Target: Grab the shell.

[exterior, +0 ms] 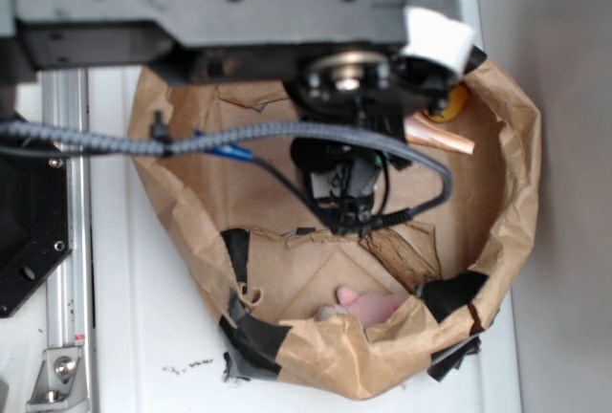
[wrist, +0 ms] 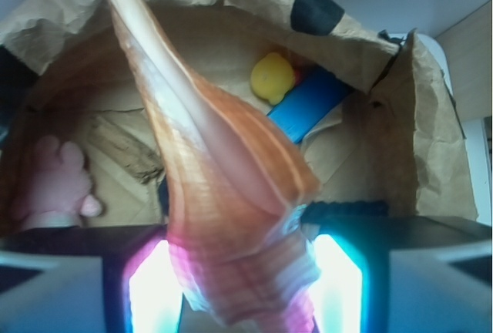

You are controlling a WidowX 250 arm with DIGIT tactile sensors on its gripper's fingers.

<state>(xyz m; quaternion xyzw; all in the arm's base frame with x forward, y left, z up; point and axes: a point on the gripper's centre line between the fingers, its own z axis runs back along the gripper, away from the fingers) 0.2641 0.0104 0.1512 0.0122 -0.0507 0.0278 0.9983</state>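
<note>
The shell (wrist: pixel 223 179) is orange-tan and glossy and fills the middle of the wrist view. Its pale tapered tip points up and away, and its knobbly head sits between my fingers. My gripper (wrist: pixel 243 275) is shut on the shell's head, with the lit pads (wrist: pixel 150 290) pressing either side. In the exterior view only the pale pinkish tapered end of the shell (exterior: pixel 442 136) sticks out to the right from under the arm. The gripper (exterior: pixel 397 128) itself is mostly hidden there by the arm and the wrist camera.
All of this is inside a crumpled brown paper bag (exterior: pixel 518 193) patched with black tape. A pink plush toy (exterior: pixel 373 306) lies at its near wall. A brown paper scrap (exterior: pixel 406 250), a yellow object (wrist: pixel 273 77) and a blue object (wrist: pixel 308 105) lie on its floor.
</note>
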